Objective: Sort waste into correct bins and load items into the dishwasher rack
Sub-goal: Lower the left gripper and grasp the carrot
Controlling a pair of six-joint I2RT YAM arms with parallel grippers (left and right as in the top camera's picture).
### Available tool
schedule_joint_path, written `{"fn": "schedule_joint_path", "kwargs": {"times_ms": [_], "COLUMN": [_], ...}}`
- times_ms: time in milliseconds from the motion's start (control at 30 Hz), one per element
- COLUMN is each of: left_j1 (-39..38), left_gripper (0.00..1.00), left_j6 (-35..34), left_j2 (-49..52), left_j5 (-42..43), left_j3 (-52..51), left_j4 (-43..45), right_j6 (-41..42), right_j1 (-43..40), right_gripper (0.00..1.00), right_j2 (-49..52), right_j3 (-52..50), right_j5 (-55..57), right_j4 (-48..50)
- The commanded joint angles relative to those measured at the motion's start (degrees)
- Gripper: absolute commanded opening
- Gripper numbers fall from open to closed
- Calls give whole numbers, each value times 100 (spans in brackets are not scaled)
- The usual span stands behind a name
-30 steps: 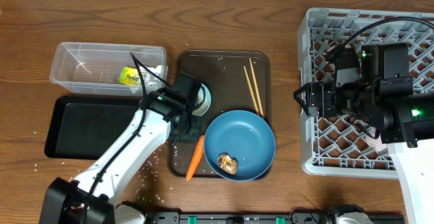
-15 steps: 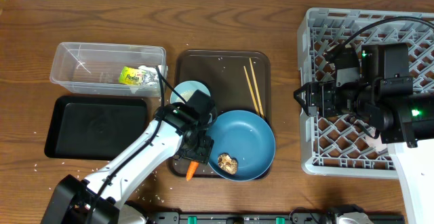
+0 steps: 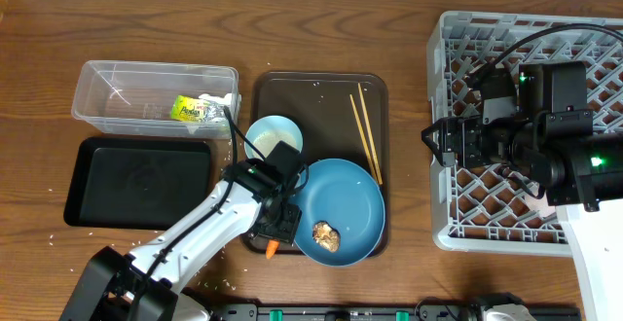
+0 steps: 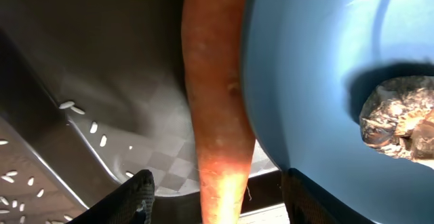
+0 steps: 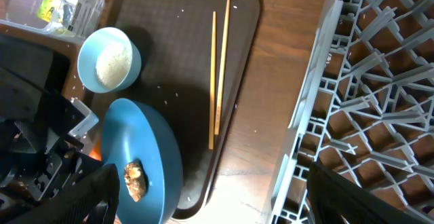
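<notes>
The tabletop (image 3: 146, 29) was seen as brown wood with visible grain. The tub (image 3: 156, 66) was made of clear, glossy plastic, and the black tray (image 3: 136, 180) looked matt. A fine checked texture was shown on the serving tray (image 4: 156, 163). The blue dish (image 3: 355, 199) was smooth and glossy, the carrot (image 4: 217, 115) faintly pitted. The rack (image 3: 448, 39) was moulded in grey plastic.

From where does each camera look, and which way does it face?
Overhead: above the table, facing straight down; left arm, right arm show.
Left wrist: low over the carrot, facing down; left claw at bottom.
Right wrist: by the rack, facing down onto the chopsticks; right claw in bottom corners.
Shared: blue dish and food scrap, in all three.
</notes>
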Motion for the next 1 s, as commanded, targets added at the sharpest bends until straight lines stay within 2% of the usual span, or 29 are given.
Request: {"fn": "schedule_joint_path", "kwargs": {"times_ms": [0, 700, 967], "left_j1": [-17, -17, -17], "left_gripper": [61, 63, 63], "left_j6": [-70, -140, -286], "left_j2": [-20, -514, -459], "left_j5": [37, 92, 79], "left_j3": [-37, 452, 50], "left_j4": [22, -669, -321], "right_j6": [-33, -31, -31], "right_j1": [57, 57, 57], "right_gripper": [81, 82, 82], "right_j2": [4, 4, 4], "right_j3": [33, 31, 33], "right_j5": [22, 22, 22], "right_j4": [15, 17, 15]}}
